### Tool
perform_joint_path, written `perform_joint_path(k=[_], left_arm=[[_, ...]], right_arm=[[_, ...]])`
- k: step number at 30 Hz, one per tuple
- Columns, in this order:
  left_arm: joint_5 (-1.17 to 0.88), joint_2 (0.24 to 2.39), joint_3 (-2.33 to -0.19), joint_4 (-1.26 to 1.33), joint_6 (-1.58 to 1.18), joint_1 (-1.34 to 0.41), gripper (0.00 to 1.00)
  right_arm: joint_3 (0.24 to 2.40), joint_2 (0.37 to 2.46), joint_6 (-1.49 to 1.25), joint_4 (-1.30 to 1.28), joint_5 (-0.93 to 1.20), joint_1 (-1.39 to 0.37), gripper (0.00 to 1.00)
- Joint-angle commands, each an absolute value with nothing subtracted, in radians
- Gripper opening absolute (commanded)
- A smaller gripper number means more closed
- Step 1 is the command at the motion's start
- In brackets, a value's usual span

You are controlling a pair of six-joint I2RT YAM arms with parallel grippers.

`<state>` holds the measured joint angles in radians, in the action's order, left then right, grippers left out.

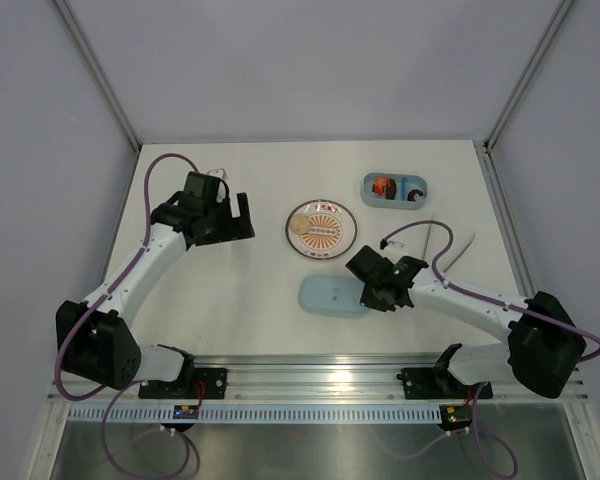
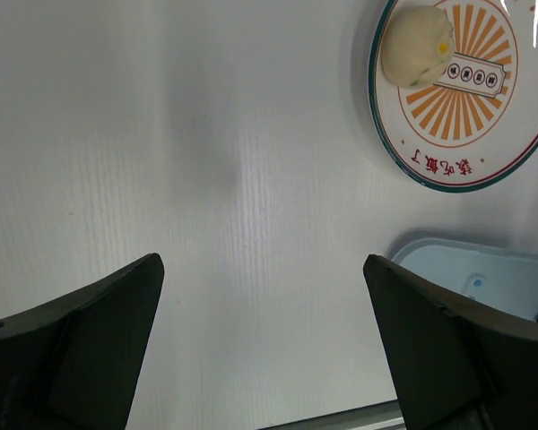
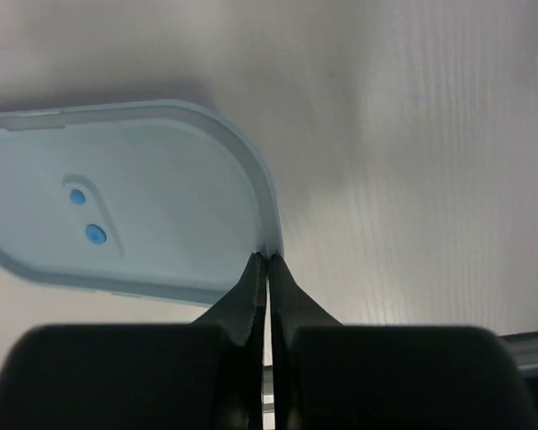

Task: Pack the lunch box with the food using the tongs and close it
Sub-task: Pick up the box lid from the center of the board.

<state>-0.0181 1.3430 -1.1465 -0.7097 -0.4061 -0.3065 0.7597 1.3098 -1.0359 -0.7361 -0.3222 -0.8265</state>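
Up front, pinching lid [image 3: 143, 206] rim with right fingers [image 3: 247, 291], left fingers [image 2: 90, 331] spread wide; food [image 1: 383, 186] already in box [image 1: 421, 199] far right, tongs [image 1: 463, 250] down on counter [image 1: 230, 290], bun [image 1: 301, 224] left on plate [image 1: 336, 241], closing yet to do

Probably a robotics lab, white table [image 1: 235, 300] walled by pale panels [image 1: 310, 60], aluminium frame posts [image 1: 95, 70], cabled arms [image 1: 130, 272]

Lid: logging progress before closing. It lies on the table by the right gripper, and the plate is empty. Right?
No. The plate is not empty: a pale bun sits on it, as the left wrist view shows. The lid does lie on the table by the right gripper.
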Motion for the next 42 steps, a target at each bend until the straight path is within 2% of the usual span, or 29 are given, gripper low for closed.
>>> perform_joint_path(k=[1, 4, 9, 14, 23, 30, 34, 37, 41, 42], left_arm=[[-0.15, 1.318, -1.101, -0.647, -0.43, -0.308, 0.99], [-0.244, 1.292, -1.103, -0.631, -0.42, -0.31, 0.99], [-0.523, 1.252, -1.066, -0.552, -0.393, -0.308, 0.99], [-0.671, 1.258, -1.016, -0.476, -0.397, -0.307, 0.99], [-0.827, 1.319, -0.948, -0.33, -0.486, -0.308, 0.99], [-0.85, 1.356, -0.92, -0.241, -0.534, -0.308, 0.97], [-0.871, 1.377, -0.919, -0.183, -0.571, -0.308, 0.93], [-0.871, 1.388, -0.916, -0.163, -0.58, -0.308, 0.87], [-0.882, 1.388, -0.902, -0.127, -0.603, -0.31, 0.76], [-0.885, 1.388, -0.9, -0.117, -0.607, -0.308, 0.69]], right_arm=[[0.903, 1.264, -0.939, -0.767, -0.388, -0.83, 0.0], [0.962, 1.266, -0.89, -0.784, -0.394, -0.83, 0.0], [1.026, 1.258, -0.848, -0.775, -0.405, -0.831, 0.0], [1.032, 1.247, -0.805, -0.678, -0.338, -0.787, 0.0], [1.08, 1.247, -0.753, -0.635, -0.252, -0.73, 0.0], [1.104, 1.259, -0.75, -0.604, -0.209, -0.719, 0.0], [1.109, 1.266, -0.752, -0.588, -0.19, -0.716, 0.0], [1.108, 1.266, -0.756, -0.577, -0.181, -0.712, 0.0], [1.108, 1.273, -0.761, -0.571, -0.172, -0.706, 0.0], [1.106, 1.275, -0.764, -0.571, -0.172, -0.706, 0.0]])
